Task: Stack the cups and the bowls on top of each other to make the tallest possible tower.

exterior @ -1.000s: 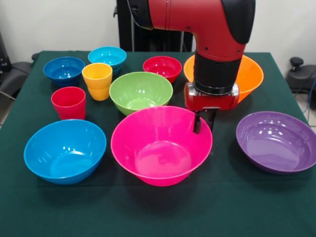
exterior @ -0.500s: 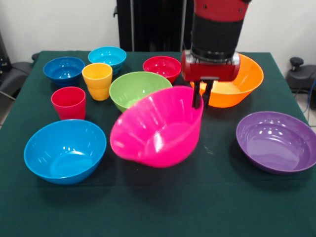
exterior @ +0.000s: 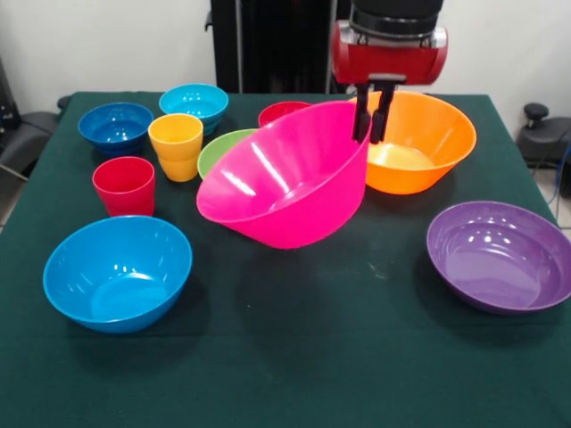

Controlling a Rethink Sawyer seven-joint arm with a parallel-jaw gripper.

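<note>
Up off the counter point(exterior: 294, 374) comes the big pink bowl point(exterior: 285, 174): a second ago it sat flat on the green cloth, and now it hangs clear of it, tipped steeply so its open mouth faces the left edge. The pincer point(exterior: 371, 114) is clamped on the bowl's rim at its highest point, one finger inside and one outside, with the red wrist block straight above (the rest of the arm runs out of sight at the top).

Behind the lifted bowl, the green bowl point(exterior: 220, 147) and the small red bowl point(exterior: 278, 111) are partly hidden, only slivers showing. The orange bowl point(exterior: 428, 143) sits just beside the pincer, toward the far right corner, upright. The purple bowl point(exterior: 500, 254) rests near the right edge, well apart from the pink one. The medium blue bowl point(exterior: 118, 272) stands toward the near left corner.

Along the left side are the red cup point(exterior: 124, 185) and the yellow-orange cup point(exterior: 176, 146), both upright, close together. Beyond them, by the far left corner, sit the dark blue bowl point(exterior: 115, 125) and the light blue bowl point(exterior: 194, 102).
</note>
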